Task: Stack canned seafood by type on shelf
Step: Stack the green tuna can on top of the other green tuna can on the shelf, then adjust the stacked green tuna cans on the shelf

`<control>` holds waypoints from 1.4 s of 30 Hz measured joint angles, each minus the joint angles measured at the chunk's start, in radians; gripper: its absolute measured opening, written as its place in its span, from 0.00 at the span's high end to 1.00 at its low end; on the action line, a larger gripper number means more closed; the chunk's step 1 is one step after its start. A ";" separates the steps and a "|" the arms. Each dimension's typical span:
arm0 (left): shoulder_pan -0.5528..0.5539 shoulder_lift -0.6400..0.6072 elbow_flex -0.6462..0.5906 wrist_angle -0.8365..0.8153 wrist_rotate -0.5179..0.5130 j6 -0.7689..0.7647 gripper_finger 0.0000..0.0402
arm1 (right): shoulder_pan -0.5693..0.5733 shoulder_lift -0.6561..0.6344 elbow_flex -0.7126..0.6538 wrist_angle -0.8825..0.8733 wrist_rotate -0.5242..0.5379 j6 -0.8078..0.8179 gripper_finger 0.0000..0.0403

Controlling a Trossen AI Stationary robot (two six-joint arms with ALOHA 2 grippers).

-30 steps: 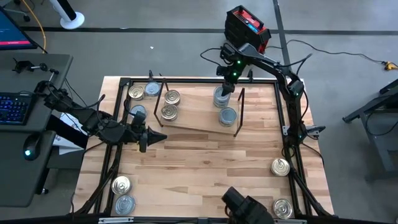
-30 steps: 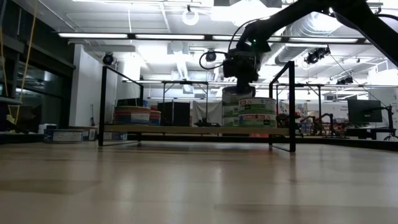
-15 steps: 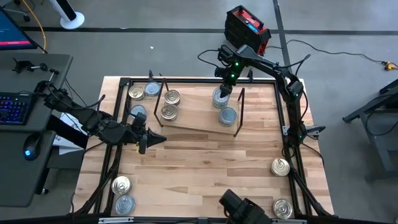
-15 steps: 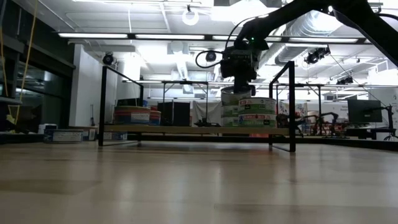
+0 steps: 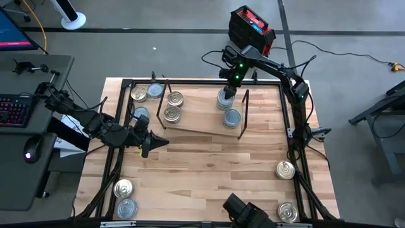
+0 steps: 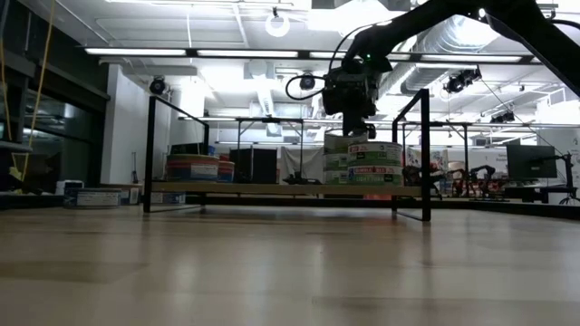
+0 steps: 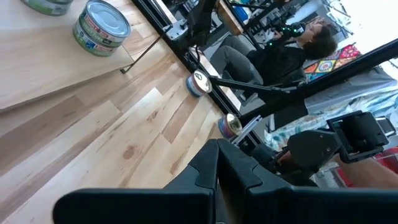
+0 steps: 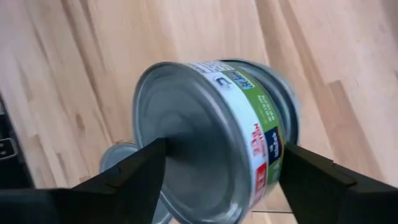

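Note:
My right gripper (image 5: 228, 90) hangs over the far right part of the shelf (image 5: 199, 120), opening around a silver-lidded tin (image 8: 217, 143). That tin is at the top of a stack of silver tins (image 6: 337, 158). A second silver stack (image 5: 232, 118) stands nearer on the board. Two gold-lidded tins (image 5: 176, 99) (image 5: 171, 114) sit on the shelf's left part. My left gripper (image 5: 157, 142) is shut and holds nothing, high over the table's left side, near the shelf's left bracket. My right gripper has one finger at the top tin's lid and the other at its base. The fingers come from above, slanting down. The tin rests on or just above the silver tin below (image 8: 118, 158); I cannot tell if a gap remains.
Loose tins lie on the table: three by the far left corner (image 5: 138, 94) (image 5: 155, 92) (image 5: 140, 114), two at the near left (image 5: 123, 188) (image 5: 127, 207), two gold ones at the right (image 5: 285, 169) (image 5: 288, 211). Black uprights (image 5: 243, 114) flank the shelf. A person (image 7: 298, 43) sits beyond the table.
My right gripper has hardly moved, and has opened a little around the silver tin on top of the far stack. The left arm has kept still.

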 joint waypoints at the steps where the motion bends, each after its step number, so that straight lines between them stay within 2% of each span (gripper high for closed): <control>1: 0.000 0.000 0.000 0.000 0.000 0.003 1.00 | 0.000 0.000 0.000 0.002 0.008 0.001 0.29; 7: 0.000 0.000 0.000 -0.001 0.000 0.003 1.00 | 0.003 0.002 -0.001 0.021 0.031 0.016 0.12; 11: 0.000 0.000 0.000 -0.001 0.000 0.004 1.00 | 0.003 0.002 0.009 0.020 0.095 0.033 0.06; 15: 0.000 0.000 0.000 -0.001 0.000 0.006 1.00 | -0.009 0.002 0.056 0.020 0.162 0.038 0.05; 20: 0.000 0.000 0.000 -0.001 0.000 0.006 1.00 | -0.026 0.002 0.165 0.049 0.161 0.075 0.05; 25: 0.000 0.000 0.000 -0.001 0.000 0.005 1.00 | -0.024 0.002 0.255 0.153 0.155 0.179 0.05; 28: 0.000 0.000 0.000 -0.001 0.000 0.005 1.00 | -0.015 0.002 0.270 0.227 0.155 0.242 0.05; 31: 0.000 0.000 0.000 -0.001 0.000 0.005 1.00 | 0.006 0.001 0.259 0.262 0.166 0.239 0.05; 33: 0.000 0.000 0.000 -0.001 0.000 0.006 1.00 | 0.023 0.001 0.240 0.265 0.233 0.255 0.06; 35: 0.000 0.000 0.000 -0.001 0.000 0.015 1.00 | 0.040 0.001 0.214 0.260 0.325 0.262 0.11; 37: 0.000 0.000 0.000 -0.001 0.000 0.028 1.00 | 0.057 0.001 0.182 0.264 0.424 0.277 0.22; 39: 0.000 0.000 0.000 -0.001 0.000 0.028 1.00 | 0.068 0.001 0.154 0.264 0.469 0.293 0.39; 42: 0.000 0.000 0.000 -0.001 0.000 0.028 1.00 | 0.080 0.001 0.114 0.268 0.480 0.307 0.74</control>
